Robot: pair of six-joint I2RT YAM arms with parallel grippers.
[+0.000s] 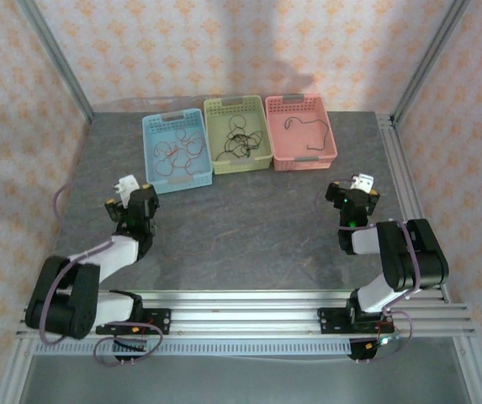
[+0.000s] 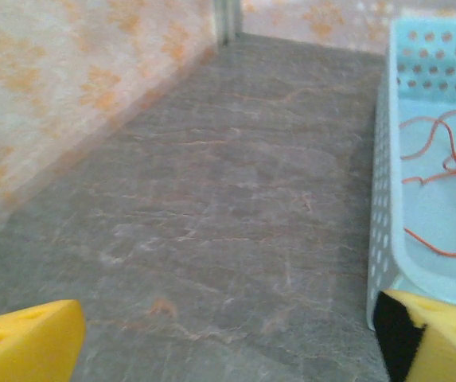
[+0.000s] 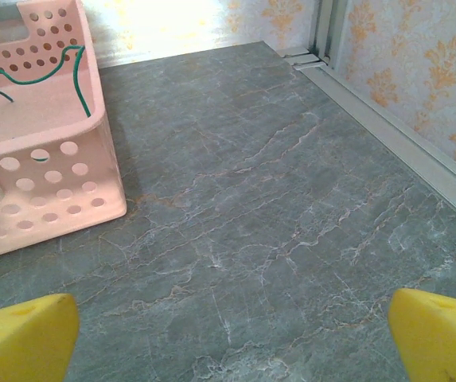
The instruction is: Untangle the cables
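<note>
The cables lie in three baskets at the back of the table. Red-orange cables (image 1: 179,152) (image 2: 444,163) curl in loops in the blue basket (image 1: 151,151) (image 2: 383,239). A tangle of black cables (image 1: 240,142) fills the green basket (image 1: 214,139). One dark green cable (image 1: 304,131) (image 3: 38,77) lies in the pink basket (image 1: 331,143) (image 3: 48,203). My left gripper (image 1: 126,188) (image 2: 228,350) is open over bare table, just left of the blue basket's near corner. My right gripper (image 1: 359,183) (image 3: 231,342) is open above bare table, right of the pink basket. Neither holds anything.
The grey marbled table (image 1: 249,227) stretches between the two arms in front of the baskets. Patterned walls close in the left, back and right sides. A metal rail (image 1: 405,168) (image 3: 387,127) runs along the table's right edge.
</note>
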